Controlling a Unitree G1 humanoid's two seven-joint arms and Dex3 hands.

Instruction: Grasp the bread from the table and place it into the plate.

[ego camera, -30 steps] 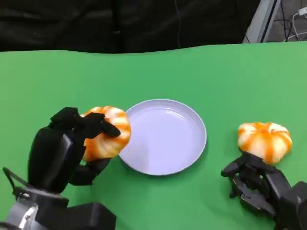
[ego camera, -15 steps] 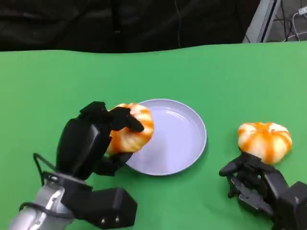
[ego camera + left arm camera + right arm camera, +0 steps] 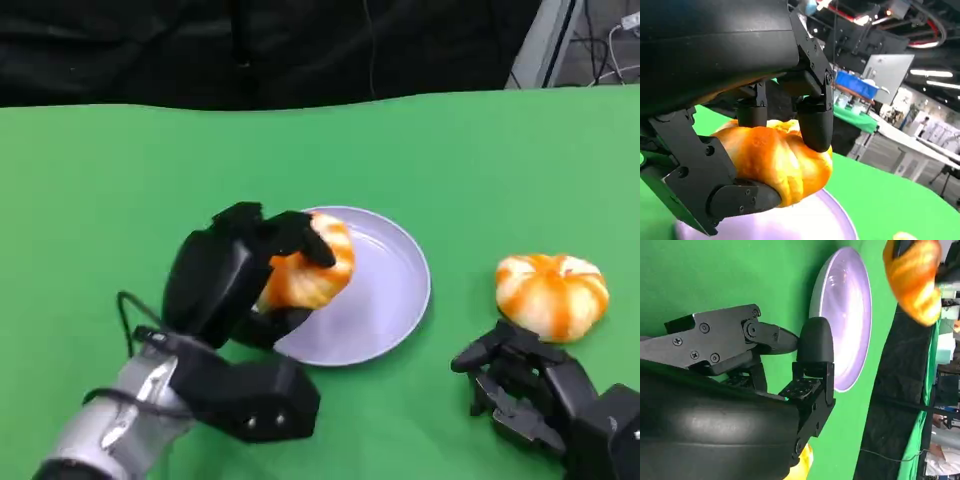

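From the head view, the left hand (image 3: 245, 275) grips an orange-and-white striped bread roll (image 3: 312, 268), its fingers wrapped over the top and a thumb underneath. The roll is held above the left part of the pale lavender plate (image 3: 395, 300), which sits near the middle of the green table (image 3: 450, 170). A second striped bread roll (image 3: 552, 292) lies on the table toward the right edge, well apart from the plate. The right hand (image 3: 520, 385) rests on the table just in front of that second roll, fingers closed and holding nothing; whether its fingertips touch the roll cannot be told.

In the left wrist view, the left hand (image 3: 755, 120) is clamped on the bread roll (image 3: 775, 160), black fingers (image 3: 815, 120) pressing into its top and the thumb beneath it. The plate (image 3: 805, 222) lies just below the roll.

In the right wrist view, the right hand (image 3: 765, 365) shows its fingers (image 3: 814, 347) closed with nothing between them. Beyond them lies the plate (image 3: 847, 315), with the held bread roll (image 3: 915, 280) at its far side.
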